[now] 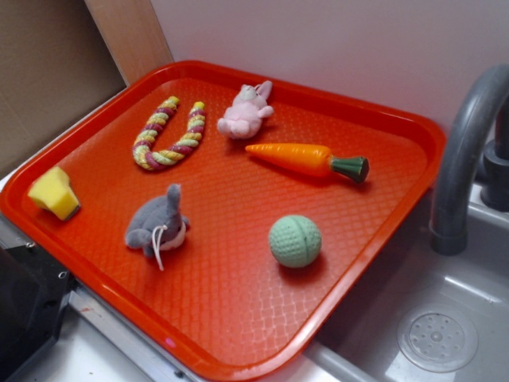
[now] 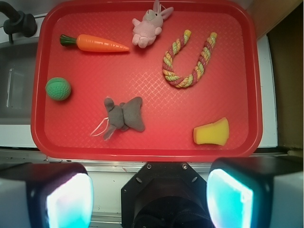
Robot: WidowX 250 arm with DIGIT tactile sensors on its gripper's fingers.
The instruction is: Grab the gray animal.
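The gray animal [image 1: 157, 223] is a small gray plush mouse with a white belly and white string. It lies on the red tray [image 1: 238, 263] near the front left. In the wrist view the gray animal [image 2: 123, 116] lies in the tray's [image 2: 190, 109] near half, left of centre. My gripper [image 2: 149, 199] is open and empty, back from the tray's near rim and high above it. Its two pads [image 2: 69, 202] stand far apart. The gripper does not show in the exterior view.
Also on the tray: a pink plush bunny [image 1: 246, 111], a carrot [image 1: 306, 159], a green ball [image 1: 294, 240], a U-shaped rope toy [image 1: 169, 135] and a yellow sponge wedge [image 1: 54, 193]. A gray faucet [image 1: 465, 151] and a sink [image 1: 445, 294] lie to the right.
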